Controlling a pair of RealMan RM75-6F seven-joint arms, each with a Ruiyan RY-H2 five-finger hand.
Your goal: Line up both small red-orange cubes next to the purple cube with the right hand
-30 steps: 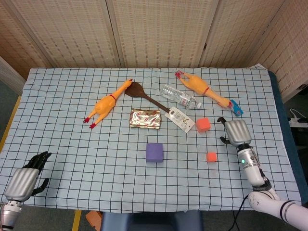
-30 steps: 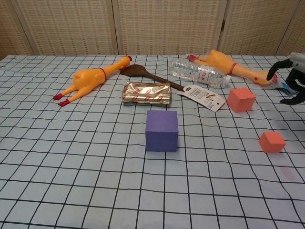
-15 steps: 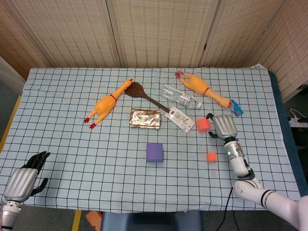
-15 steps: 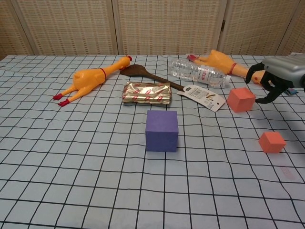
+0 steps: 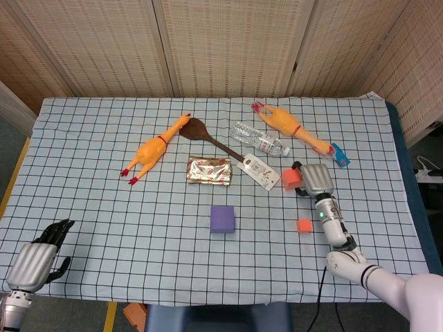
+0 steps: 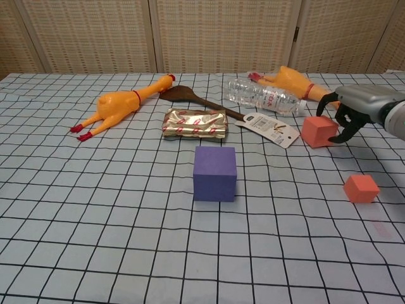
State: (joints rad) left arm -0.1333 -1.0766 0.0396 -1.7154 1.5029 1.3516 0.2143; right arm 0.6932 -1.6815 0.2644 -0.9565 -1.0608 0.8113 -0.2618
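**Red-orange cube at the fingertips, clutter close behind**

Red-orange foam makes up the larger cube (image 6: pixel 319 132), which sits right at the tips of the grey-and-black right hand (image 6: pixel 352 115). The fingers (image 6: pixel 342 130) curl around its far and right sides with a gap between them, and I cannot tell whether they are already touching it; nothing is lifted or gripped. The smaller red-orange cube (image 6: pixel 361 188) lies nearer the robot than the hand, well apart from it. The purple foam cube (image 6: pixel 215 173), the mark to line up against, stands far off to the hand's left.

Risks from here, as I judge them:

- A loose or off-centre grip on the soft cube could let it roll or squirt away as the fingers come together.
- The white paper tag (image 6: pixel 270 126) lies just left of the cube and the clear plastic bottle (image 6: pixel 262 97) just beyond; a sweep towards the purple cube could drag the tag along or set the bottle rolling.
- The yellow rubber chicken (image 6: pixel 302 85) lies just behind the hand, so its back could nudge the toy.
- Sliding instead of lifting may bunch the checked cloth on the counter (image 6: pixel 114 240).

The left hand (image 5: pixel 36 261) hovers above the counter's near edge, fingers loosely curled on nothing.
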